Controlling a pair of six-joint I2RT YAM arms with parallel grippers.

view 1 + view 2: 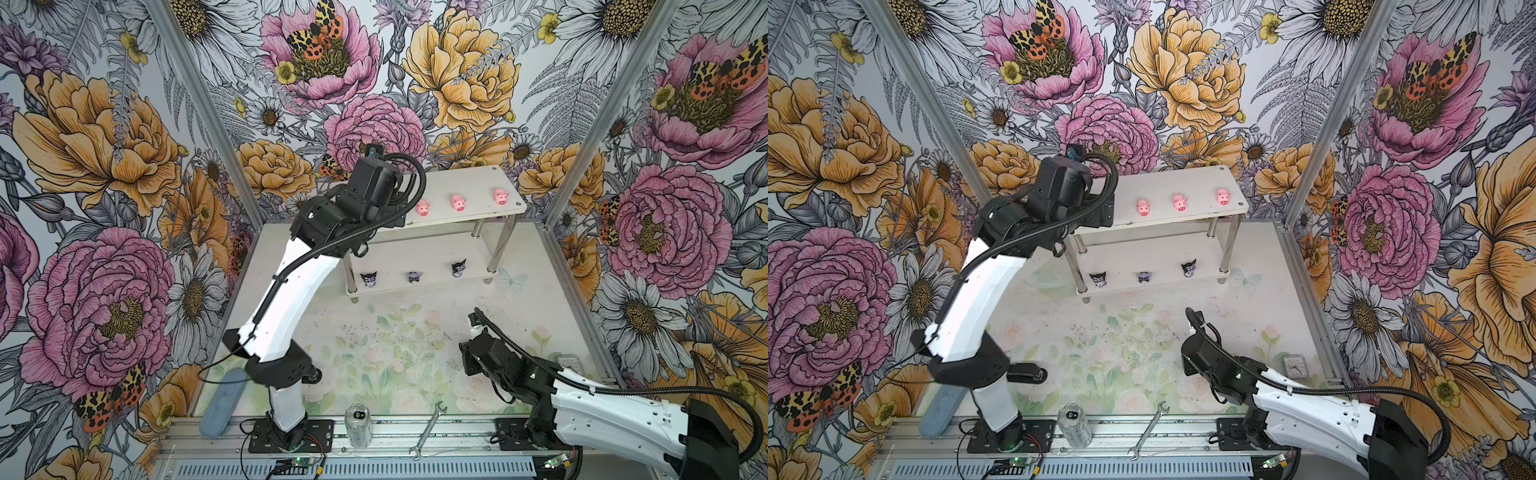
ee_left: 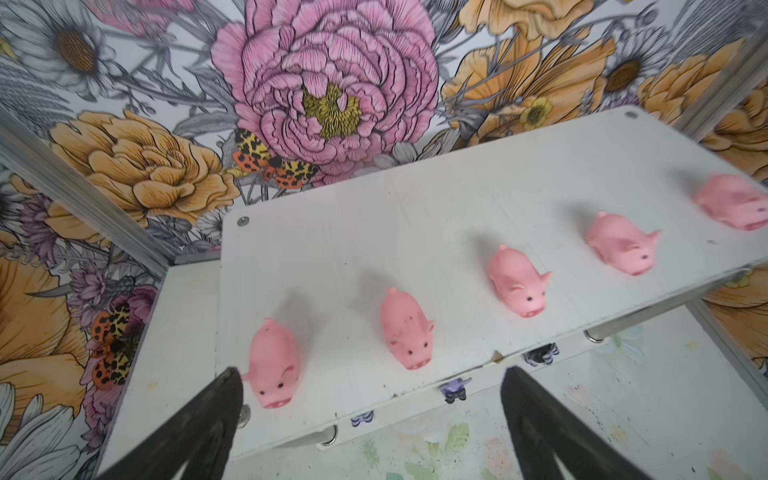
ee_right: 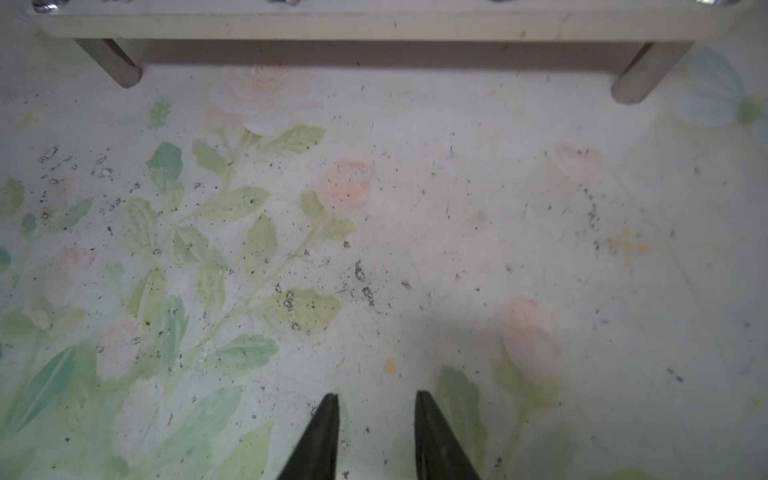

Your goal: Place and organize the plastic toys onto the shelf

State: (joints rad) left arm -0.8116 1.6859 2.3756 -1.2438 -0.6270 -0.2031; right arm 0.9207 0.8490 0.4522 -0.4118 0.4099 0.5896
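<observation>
White boards make up both tiers of the shelf (image 1: pixel 469 183), which stands on chrome legs at the far side of the table (image 1: pixel 395 332), right of centre. Five pink pigs sit on the upper tier in one row from left to right, spaced apart and all upright with snouts toward the near edge. The left wrist view shows the whole row: the leftmost pig (image 2: pixel 272 365), the second pig (image 2: pixel 405 332), the middle pig (image 2: pixel 517 280), the fourth pig (image 2: pixel 621 243) and the blurred rightmost pig (image 2: pixel 733 205). In both top views the left arm covers the left end of that tier, so only three pigs show there.

On the lower tier three dark figurines stand in a row near its front edge: the left figurine (image 1: pixel 368 279), the middle figurine (image 1: pixel 413 276) and the right figurine (image 1: pixel 458 267).

The left gripper (image 2: pixel 372 370) hangs above the left end of the upper tier. Its fingers (image 2: pixel 216 415) are spread wide and grip nothing; the leftmost pig sits just beside one fingertip.

The right gripper (image 3: pixel 376 394) is low over the floral table, near the front of the shelf. Its fingers (image 3: pixel 320 436) are partly apart with only bare table between them.

At the near edge of the table stand a clear can (image 1: pixel 358 419) and, to its right, a silver wrench (image 1: pixel 428 430).
</observation>
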